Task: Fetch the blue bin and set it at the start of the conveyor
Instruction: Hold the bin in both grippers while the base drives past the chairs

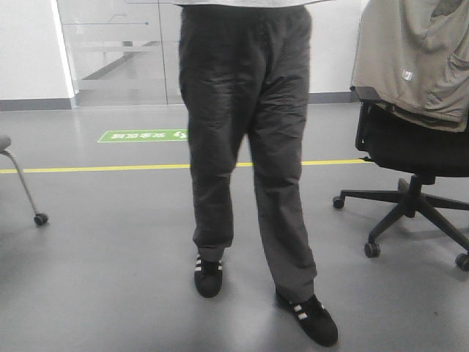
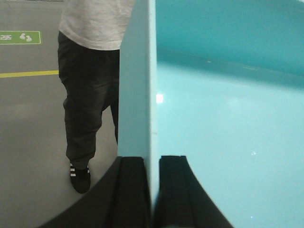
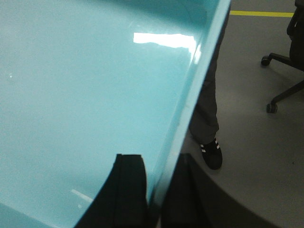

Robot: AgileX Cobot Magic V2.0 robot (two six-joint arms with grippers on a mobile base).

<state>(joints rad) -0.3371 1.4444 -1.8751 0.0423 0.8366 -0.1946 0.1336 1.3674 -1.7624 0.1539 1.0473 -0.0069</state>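
Note:
The blue bin (image 2: pixel 228 133) fills most of the left wrist view, its smooth aqua inside facing me. My left gripper (image 2: pixel 153 164) is shut on the bin's left wall, one black finger outside and one inside. In the right wrist view the blue bin (image 3: pixel 85 95) spreads across the left, and my right gripper (image 3: pixel 159 164) is shut on its right wall in the same way. The bin hangs above the grey floor between both arms. The conveyor start is out of view. Neither gripper nor the bin shows in the front view.
A person in dark trousers (image 1: pixel 245 132) and black striped shoes (image 1: pixel 308 319) stands directly ahead, close. A black office chair (image 1: pixel 414 161) with a jacket stands at the right, another chair's leg (image 1: pixel 26 191) at the left. A yellow floor line (image 1: pixel 88 168) crosses behind.

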